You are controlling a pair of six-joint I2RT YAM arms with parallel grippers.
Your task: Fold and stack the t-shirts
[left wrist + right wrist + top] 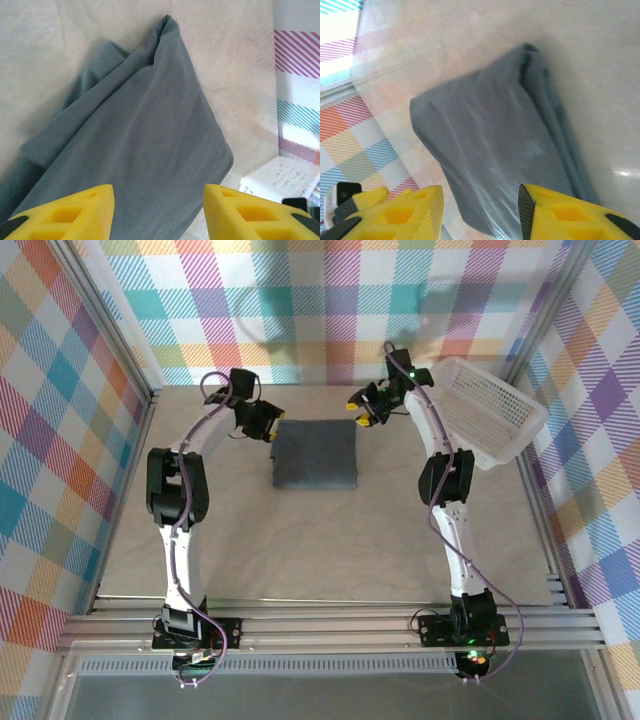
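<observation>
A slate blue-grey t-shirt (316, 454) lies folded into a neat rectangle on the table, toward the back middle. My left gripper (268, 430) hovers at its far left corner, open, with nothing between its yellow fingers (75, 212); below them the shirt (145, 135) shows layered folds along its left edge. My right gripper (360, 416) hangs at the far right corner, also open and holding nothing. Under its yellow fingers (405, 212) the shirt (495, 145) is blurred by motion.
A white lattice basket (487, 407) leans tilted against the right wall beside my right arm, and its corner (280, 180) shows past the shirt. Checked fabric walls and a metal frame (330, 625) enclose the beige table (330, 550).
</observation>
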